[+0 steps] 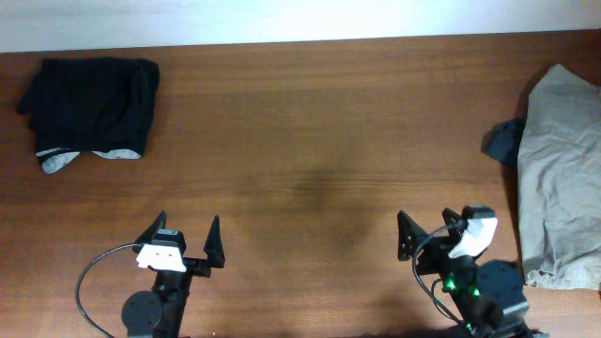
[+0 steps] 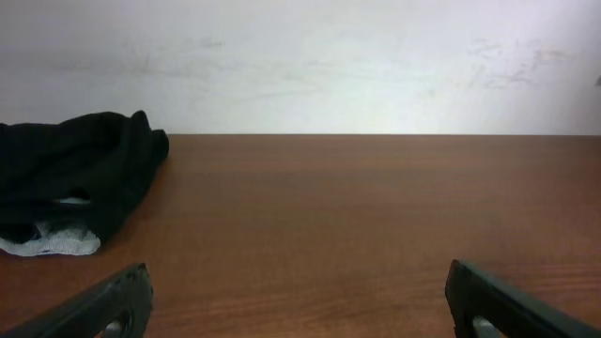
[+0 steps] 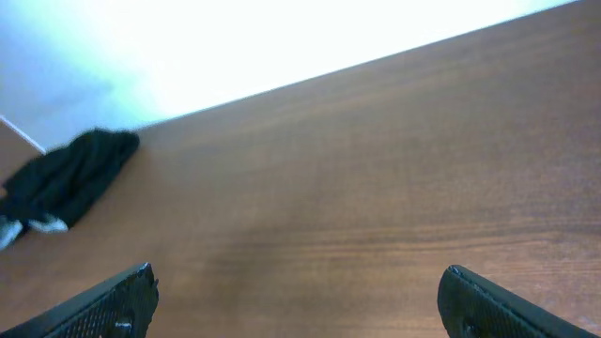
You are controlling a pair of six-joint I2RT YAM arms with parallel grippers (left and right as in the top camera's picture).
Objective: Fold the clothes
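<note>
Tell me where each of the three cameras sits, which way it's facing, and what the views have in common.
Overhead: fixed above the table, looking straight down; both arms show at the near edge, left hand and right hand open.
Left wrist: low over the table, facing the far wall; its own fingertips frame the bottom corners.
Right wrist: low, tilted, facing across toward the far left; its fingertips show below.
Shared: the black shorts appear in all three, at the far left.

Left tool [image 1: 188, 220] and right tool [image 1: 426, 217] both gape wide.
</note>
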